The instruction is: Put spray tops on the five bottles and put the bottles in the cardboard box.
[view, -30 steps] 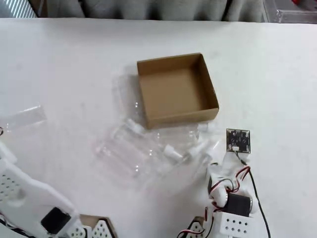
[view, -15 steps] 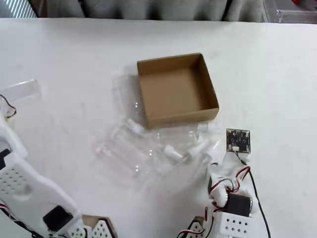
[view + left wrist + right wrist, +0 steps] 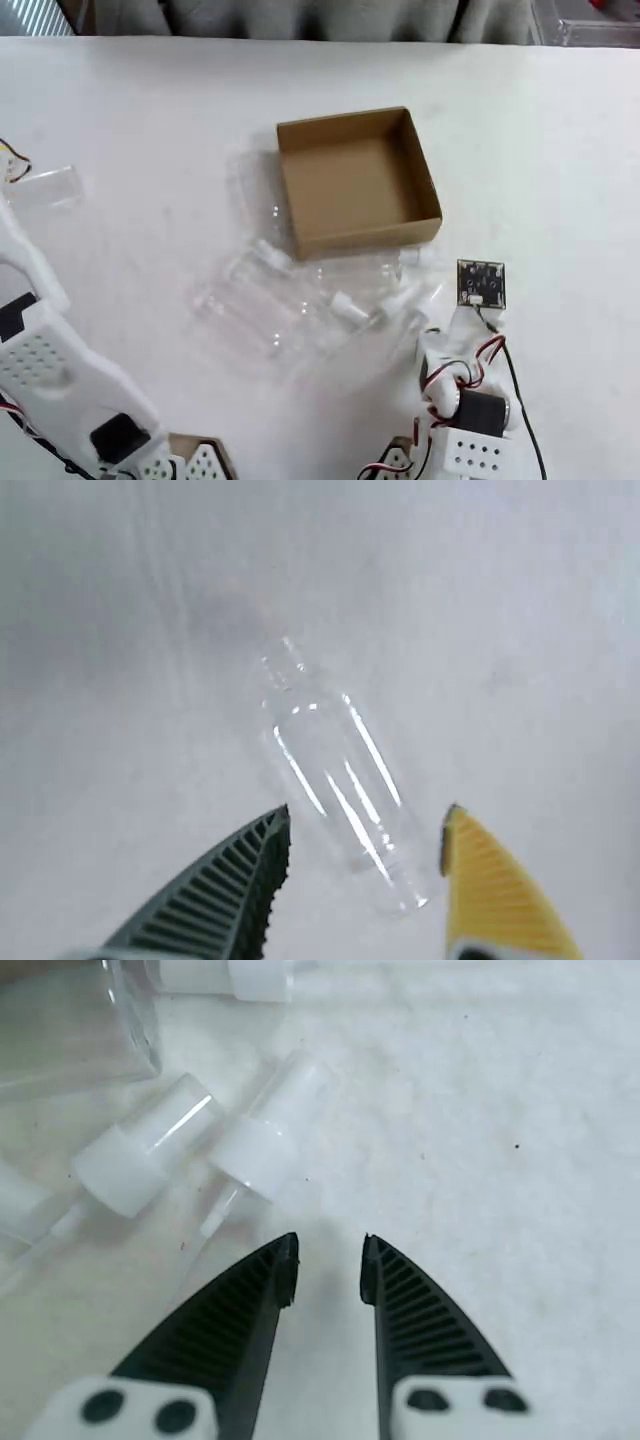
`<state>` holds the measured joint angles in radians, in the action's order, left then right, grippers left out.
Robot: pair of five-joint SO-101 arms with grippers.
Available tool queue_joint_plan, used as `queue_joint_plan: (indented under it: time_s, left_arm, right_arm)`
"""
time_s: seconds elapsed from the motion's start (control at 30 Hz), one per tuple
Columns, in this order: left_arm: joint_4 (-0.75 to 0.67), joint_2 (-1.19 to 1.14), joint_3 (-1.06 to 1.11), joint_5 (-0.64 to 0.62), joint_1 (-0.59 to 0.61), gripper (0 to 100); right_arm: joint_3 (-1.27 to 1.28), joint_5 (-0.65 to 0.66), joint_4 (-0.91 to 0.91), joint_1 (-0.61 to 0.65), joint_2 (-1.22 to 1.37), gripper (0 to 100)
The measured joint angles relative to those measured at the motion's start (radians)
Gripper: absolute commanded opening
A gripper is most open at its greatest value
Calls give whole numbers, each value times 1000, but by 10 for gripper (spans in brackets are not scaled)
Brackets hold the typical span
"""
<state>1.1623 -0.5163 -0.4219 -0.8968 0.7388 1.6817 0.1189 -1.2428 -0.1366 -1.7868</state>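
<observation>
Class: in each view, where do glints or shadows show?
High view: faint glints on the clear bottles by the cardboard box. Left wrist view: bright streaks along the lone bottle before the open left end effector. Right wrist view: shadows under two spray tops.

i count one cardboard box (image 3: 358, 180), one bottle (image 3: 45, 187) lying apart on its own, and a heap of clear bottles (image 3: 255, 300) by the box, perhaps four, though they blur together for me. about five white spray tops (image 3: 135, 1155) show among them.
</observation>
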Motion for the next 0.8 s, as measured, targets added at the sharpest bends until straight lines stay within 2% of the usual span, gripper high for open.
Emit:
queue_joint_plan:
  time_s: [0.17,0.5,0.63,0.8]
  left_arm:
    - [5,0,-2,-80,0,331]
    - [149,-57,-3,-175,3,364]
    - [150,-80,-3,-193,37,364]
    - [68,-135,-3,-196,43,365]
  right_arm:
    - [0,0,0,0,0,84]
    - [0,0,0,0,0,84]
    - [0,0,0,0,0,84]
    - [0,0,0,0,0,84]
